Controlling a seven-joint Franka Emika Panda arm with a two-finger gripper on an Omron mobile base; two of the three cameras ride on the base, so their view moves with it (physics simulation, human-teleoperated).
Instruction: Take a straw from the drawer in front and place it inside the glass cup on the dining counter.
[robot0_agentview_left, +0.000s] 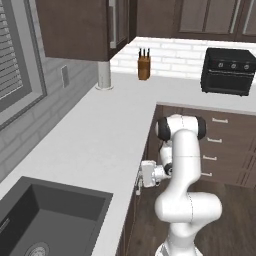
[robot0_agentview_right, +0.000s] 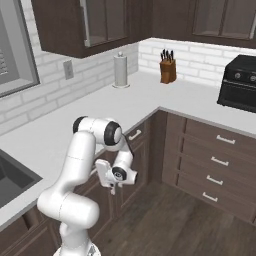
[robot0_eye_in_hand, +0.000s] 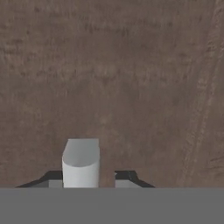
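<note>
Tool (robot0_eye_in_hand: 89, 177) tips astride silver handle (robot0_eye_in_hand: 81, 162) on drawer (robot0_eye_in_hand: 131, 78) front; clamped or not, cannot tell. Handle stiff, slick; grab mid-bar.

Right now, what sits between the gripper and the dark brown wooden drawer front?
The small silver bar handle, seen in the hand view: it stands between the fingertips of the gripper, against the dark brown wooden drawer front.

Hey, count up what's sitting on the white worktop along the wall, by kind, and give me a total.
Knife block: 1
Paper towel roll: 1
Black countertop oven: 1
Total: 3
</note>
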